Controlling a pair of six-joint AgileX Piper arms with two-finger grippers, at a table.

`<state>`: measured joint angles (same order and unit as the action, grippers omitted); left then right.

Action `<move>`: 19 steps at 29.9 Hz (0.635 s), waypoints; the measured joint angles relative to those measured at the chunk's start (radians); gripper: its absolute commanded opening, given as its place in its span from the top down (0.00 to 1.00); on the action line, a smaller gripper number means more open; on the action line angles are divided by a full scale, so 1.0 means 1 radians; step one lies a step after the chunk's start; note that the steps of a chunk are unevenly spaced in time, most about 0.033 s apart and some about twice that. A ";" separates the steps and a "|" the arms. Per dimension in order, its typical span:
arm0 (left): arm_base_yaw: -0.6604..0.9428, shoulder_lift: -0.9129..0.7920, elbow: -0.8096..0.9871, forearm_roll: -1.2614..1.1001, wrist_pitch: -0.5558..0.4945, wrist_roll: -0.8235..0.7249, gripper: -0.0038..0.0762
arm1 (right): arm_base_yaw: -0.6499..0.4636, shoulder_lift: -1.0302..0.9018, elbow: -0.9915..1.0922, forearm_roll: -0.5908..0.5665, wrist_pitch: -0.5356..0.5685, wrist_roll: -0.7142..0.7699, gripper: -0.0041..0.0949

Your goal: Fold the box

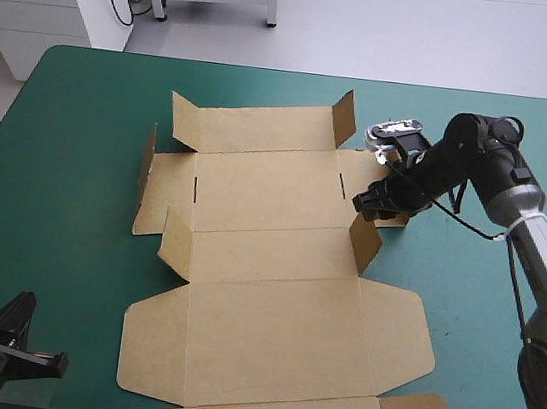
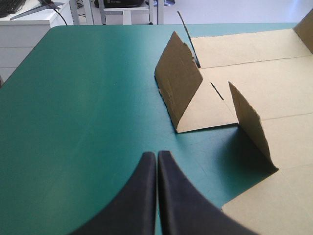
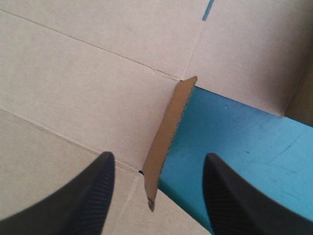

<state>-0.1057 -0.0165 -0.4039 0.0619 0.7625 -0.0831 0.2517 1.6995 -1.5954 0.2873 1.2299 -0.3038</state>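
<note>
High view: the brown box (image 1: pixel 276 265) lies flat and open in the middle of the teal-green table (image 1: pixel 64 187), reaching down to the bottom edge of the frame. Some small flaps stand up: a top flap (image 1: pixel 343 120) just right of upper center, a left flap (image 1: pixel 147 163), and a side flap (image 1: pixel 364 245) right of center. The R gripper (image 1: pixel 381 205) is just above that side flap in the frame. R wrist view: the R gripper (image 3: pixel 157 159) has its black fingers spread wide, w/ the thin side flap (image 3: pixel 168 132) standing btw them, touching neither. The L gripper (image 1: pixel 25 343) sits in the bottom left corner of the frame, well apart from the box. L wrist view: the L gripper (image 2: pixel 156 159) is pressed together into one point over bare cover, w/ the box (image 2: pixel 254 63) ahead.
</note>
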 measured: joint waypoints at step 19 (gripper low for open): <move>0.000 0.000 0.000 0.000 0.001 0.000 0.96 | 0.001 0.156 -0.002 -0.012 0.002 0.070 0.24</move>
<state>-0.1057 -0.0165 -0.4039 0.0619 0.7635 -0.0831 0.2524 1.8551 -1.5970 0.2750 1.2317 -0.2341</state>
